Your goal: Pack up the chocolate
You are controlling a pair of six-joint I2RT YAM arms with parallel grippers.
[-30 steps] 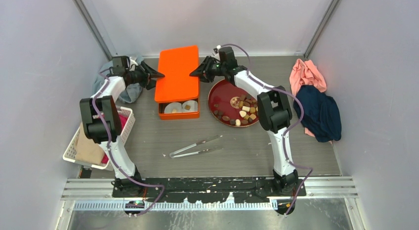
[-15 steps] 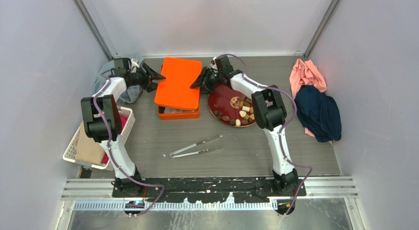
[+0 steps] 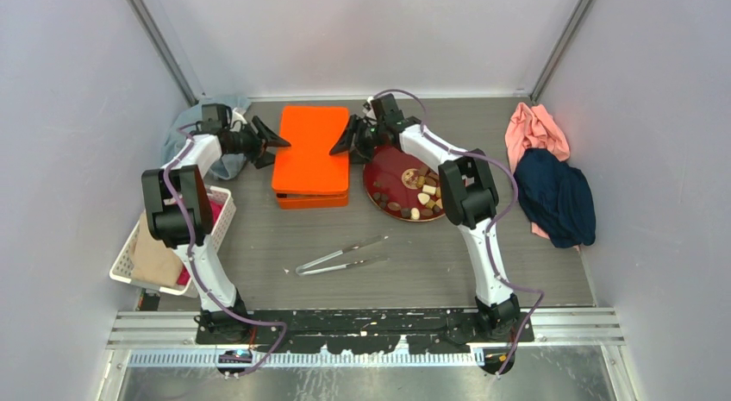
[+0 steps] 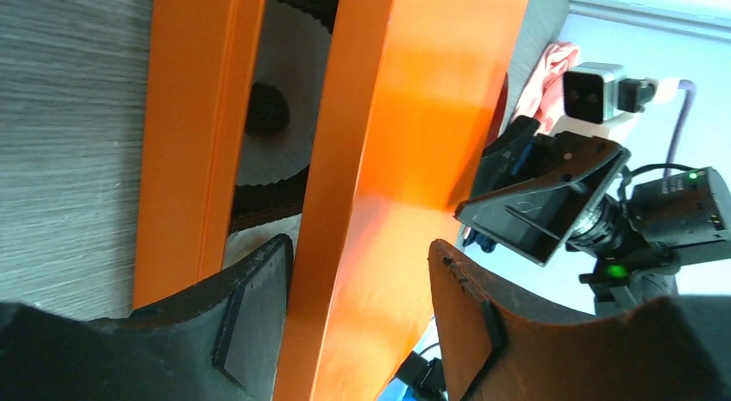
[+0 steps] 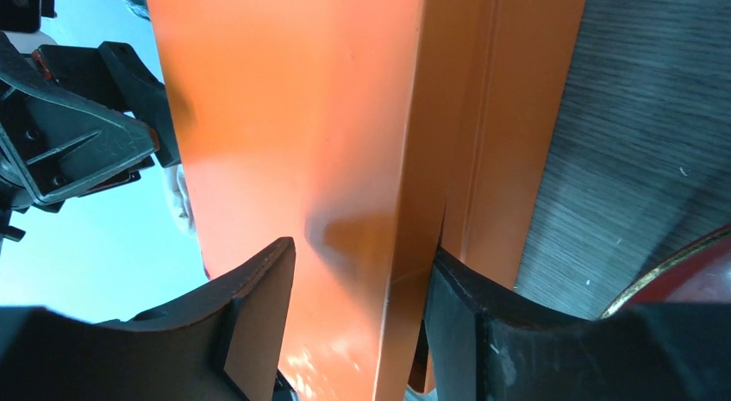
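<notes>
The left tool [image 3: 278, 144] and right tool [image 3: 338, 143] straddle opposite edges of the flat orange lid [image 3: 310, 147] on the orange box [image 3: 312, 200], whether clamped I cannot tell; bite-sized chocolate [image 3: 422, 203] lies mostly on the round dark-red plate [image 3: 392, 168] alongside; keep lid level, both sides together.

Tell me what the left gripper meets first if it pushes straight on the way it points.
The orange lid: its edge sits between the fingers of the left gripper, so the gripper would press into it at once. Whether they touch now is unclear. Beyond the lid, the right gripper faces it.
</notes>
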